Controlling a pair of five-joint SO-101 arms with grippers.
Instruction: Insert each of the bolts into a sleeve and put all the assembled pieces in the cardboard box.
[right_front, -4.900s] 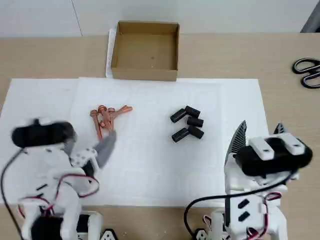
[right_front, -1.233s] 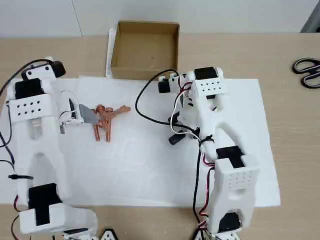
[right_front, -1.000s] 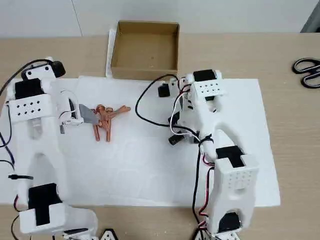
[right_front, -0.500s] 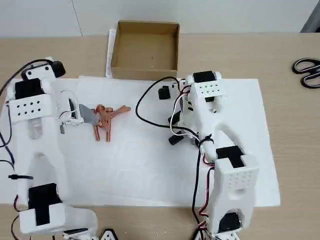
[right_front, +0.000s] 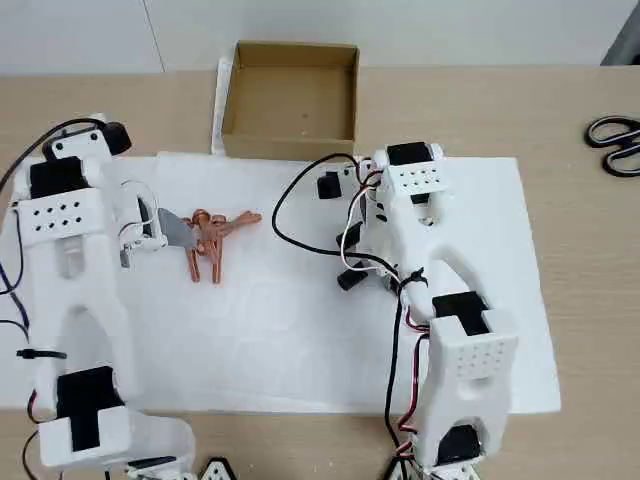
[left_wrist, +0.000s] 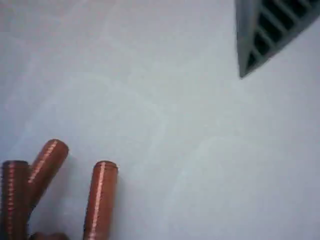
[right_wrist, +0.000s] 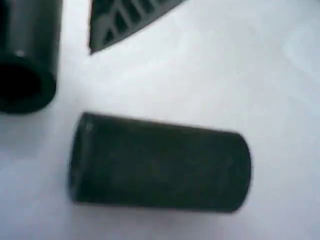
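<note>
Left hand (right_front: 172, 232) sits just beside the copper bolts (right_front: 212, 238). Right hand (right_wrist: 122, 22) hangs over a black sleeve (right_wrist: 160, 167). Neither hand's state can be told.

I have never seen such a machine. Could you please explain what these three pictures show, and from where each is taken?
These are two small robot arms at a table. The high picture looks down from a fixed camera: the left arm and the right arm stretch over a white sheet. The other two pictures come from small cameras on the arms' wrists, very near the sheet. The left claw is beside a pile of copper-coloured bolts; the left wrist picture shows their threaded ends. The right wrist picture shows black sleeves lying near the right claw. A cardboard box stands beyond the sheet, scissors far to the side. The bolts and sleeves lie loose; I cannot tell whether the claws are open or shut.
</note>
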